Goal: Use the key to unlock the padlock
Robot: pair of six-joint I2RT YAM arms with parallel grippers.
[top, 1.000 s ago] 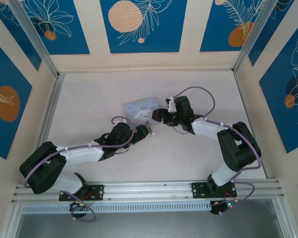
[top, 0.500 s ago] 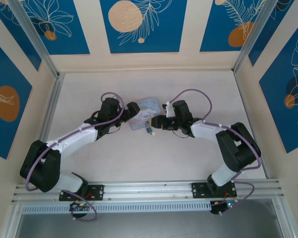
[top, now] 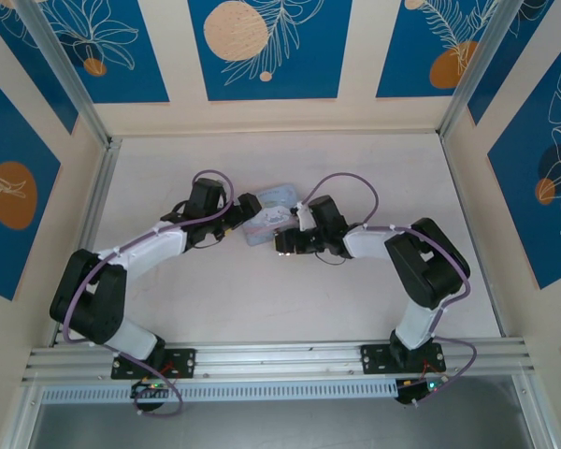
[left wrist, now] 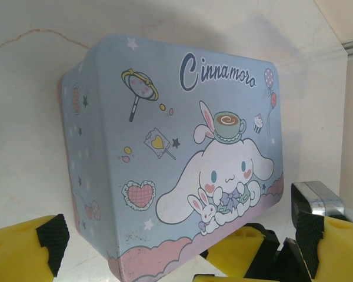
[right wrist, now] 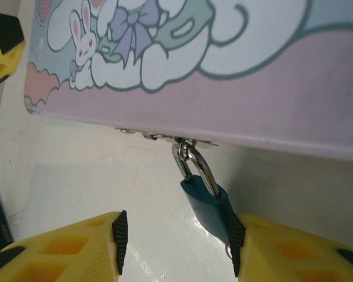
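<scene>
The dark teal padlock (right wrist: 207,204) hangs by its metal shackle from the hasp on the front of the pale blue cartoon tin (right wrist: 235,88). My right gripper (right wrist: 175,244) is open around the padlock. The padlock's body leans on the right pad (right wrist: 234,247), with a clear gap to the left pad (right wrist: 119,241). A thin bit of metal (right wrist: 227,254) shows at the padlock's lower end; I cannot tell whether it is the key. My left gripper (left wrist: 176,241) stands wide open at the tin's (left wrist: 165,153) left end, its fingers on either side of that corner. From above, the left gripper (top: 246,210) and the right gripper (top: 282,241) flank the tin (top: 273,204).
The tin lies mid-table on the white surface (top: 262,299). Both arms crowd close round it, and the right gripper's yellow fingers (left wrist: 247,249) show just under the tin's front edge in the left wrist view. Aluminium rails (top: 93,215) and panel walls border the table.
My left arm has swung from the tin's front round to its left end. The right gripper has moved left and nearer, down to the padlock, and its jaws have narrowed.
</scene>
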